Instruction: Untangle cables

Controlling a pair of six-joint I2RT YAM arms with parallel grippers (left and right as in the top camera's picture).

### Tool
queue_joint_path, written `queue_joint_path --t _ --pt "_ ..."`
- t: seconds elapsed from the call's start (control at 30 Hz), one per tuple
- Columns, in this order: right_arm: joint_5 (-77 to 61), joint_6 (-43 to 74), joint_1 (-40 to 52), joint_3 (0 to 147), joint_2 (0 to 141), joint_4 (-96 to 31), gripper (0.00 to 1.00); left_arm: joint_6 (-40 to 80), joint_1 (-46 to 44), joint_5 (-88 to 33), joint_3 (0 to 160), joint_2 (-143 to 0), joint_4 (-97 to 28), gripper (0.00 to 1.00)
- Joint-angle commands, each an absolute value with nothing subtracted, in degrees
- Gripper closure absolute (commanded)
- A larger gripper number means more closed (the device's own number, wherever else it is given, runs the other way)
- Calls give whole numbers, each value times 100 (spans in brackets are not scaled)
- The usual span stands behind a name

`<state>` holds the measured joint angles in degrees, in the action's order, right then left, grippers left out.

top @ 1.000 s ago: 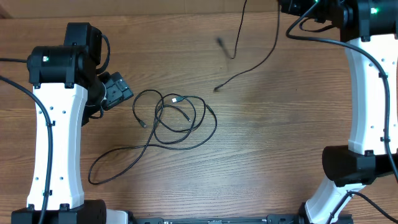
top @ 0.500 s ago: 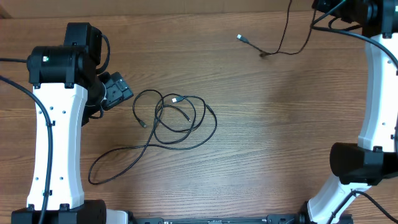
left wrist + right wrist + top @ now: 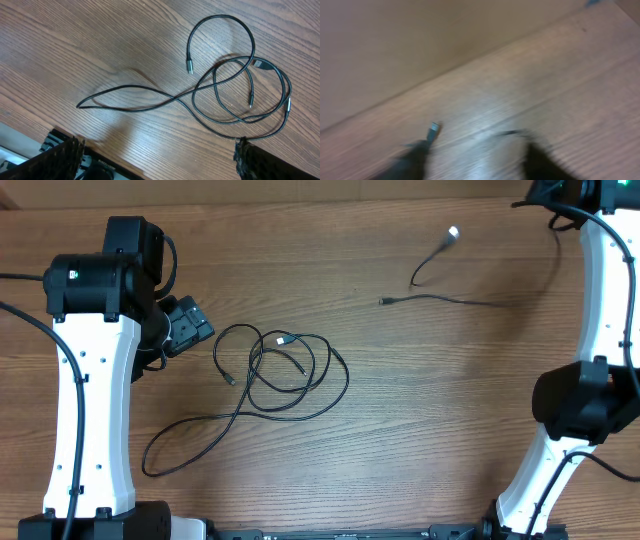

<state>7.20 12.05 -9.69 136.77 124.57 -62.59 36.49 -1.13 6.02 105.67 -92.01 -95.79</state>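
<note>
1. The tangled cables (image 3: 285,370) lay on the desk (image 3: 420,430), and a separate cable (image 3: 450,300) lay well apart from them.
2. We judged the cords light and limp, best pinched near a plug end (image 3: 190,66).
3. The left end effector (image 3: 157,149), beside the tangle, gaped wide and empty. The blurred right end effector (image 3: 475,162) was opening.

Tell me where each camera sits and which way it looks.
Overhead: above, facing straight down on the brown wooden table; white left arm and right arm flank the tangled thin black cables.
Left wrist: on the left arm, angled down at that tangle; its black fingers edge the bottom.
Right wrist: blurred tabletop, dark fingers below.
Shared: the tangle, overhead and left wrist.
</note>
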Motion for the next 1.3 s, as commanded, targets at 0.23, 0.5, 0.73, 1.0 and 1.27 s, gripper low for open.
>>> queue_joint_path --t 0.23,0.5,0.73,1.0,1.27 --pt "-895 1214 -1194 13688 12411 -6820 7 3621 -115 593 10519 -9216 -9572 0" --pt "-917 1293 -1028 13668 12470 -7950 18 3618 -115 593 10519 -9216 -9572 1" --pt "-1225 1973 -1020 13222 12545 -7975 0 3621 -115 593 10519 -9216 -9572 0" --pt "-1288 2191 -1013 12344 12551 -7266 3 3621 -115 596 10519 -9216 -9572 0" --pt "-989 3092 -1013 11515 12571 -6820 7 3621 -115 593 10519 -9216 -9572 0"
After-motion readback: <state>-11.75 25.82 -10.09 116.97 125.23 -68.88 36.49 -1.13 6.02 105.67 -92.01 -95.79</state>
